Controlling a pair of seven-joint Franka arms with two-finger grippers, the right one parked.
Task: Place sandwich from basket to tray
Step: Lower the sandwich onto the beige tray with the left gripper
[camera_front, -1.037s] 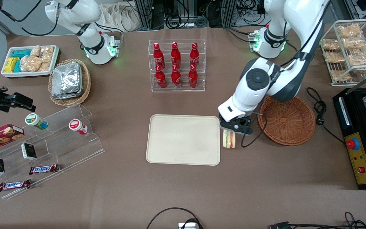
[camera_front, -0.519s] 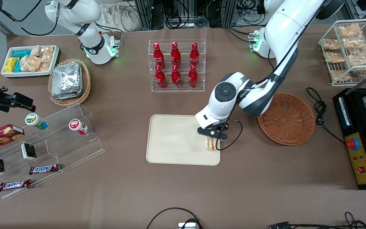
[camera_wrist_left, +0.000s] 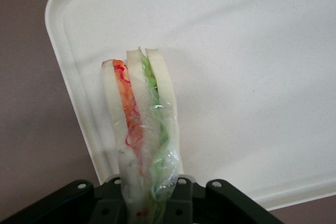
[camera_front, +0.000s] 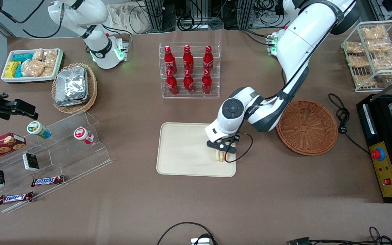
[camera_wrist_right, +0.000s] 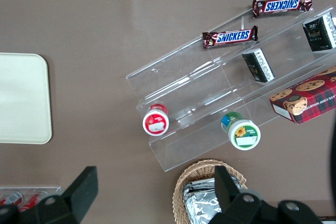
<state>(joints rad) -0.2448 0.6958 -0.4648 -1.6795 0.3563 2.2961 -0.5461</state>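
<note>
My left gripper [camera_front: 222, 149] is over the cream-beige tray [camera_front: 182, 153], near the tray's end closest to the basket. It is shut on the sandwich [camera_front: 220, 156], a wrapped wedge of pale bread with orange, red and green filling. In the left wrist view the sandwich [camera_wrist_left: 139, 129] stands between the black fingers [camera_wrist_left: 181, 203] above the tray [camera_wrist_left: 252, 77], close to a rounded corner. I cannot tell whether it touches the tray. The reddish-brown wicker basket [camera_front: 307, 127] stands beside the tray toward the working arm's end and holds nothing.
A clear rack of red bottles [camera_front: 189, 69] stands farther from the front camera than the tray. A clear stepped shelf [camera_front: 63, 149] with snacks lies toward the parked arm's end. A black machine [camera_front: 386, 146] and a wire snack rack [camera_front: 374, 54] lie toward the working arm's end.
My left gripper has carried the sandwich from beside the tray, near the basket, to over the tray's end, and has come much lower.
</note>
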